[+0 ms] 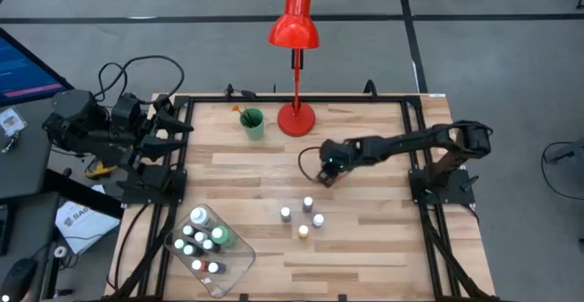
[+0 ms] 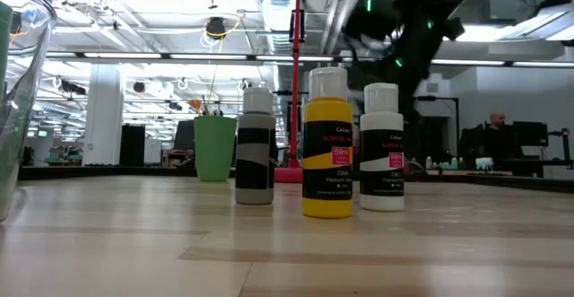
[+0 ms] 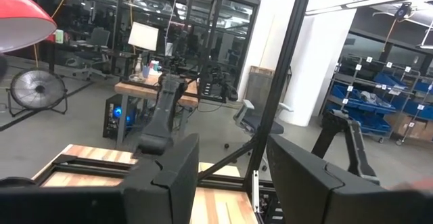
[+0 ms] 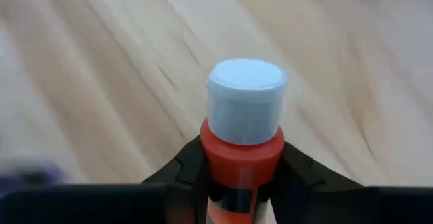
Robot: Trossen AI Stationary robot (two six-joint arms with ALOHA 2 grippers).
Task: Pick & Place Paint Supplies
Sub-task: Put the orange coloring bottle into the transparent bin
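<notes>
My right gripper hangs over the table's middle, shut on a red-orange paint bottle with a white cap. Several small white-capped bottles stand on their bases on the wood just near of it. In the low view they show as a black-and-grey one, a yellow one and a white one. More bottles stand in the clear tray at the near left. My left gripper is open and parked at the table's left edge. My right gripper pinches the red-orange bottle between its two fingers at the body just under the shoulder. The white cap stands free beyond the fingertips. The bottle is lifted clear of the table, with the wood showing far behind it.
A green cup holding brushes stands toward the far left. A red desk lamp stands at the far middle, its stem and base close to my right arm. Bare wood lies on the near right. A person shows in the room beyond.
</notes>
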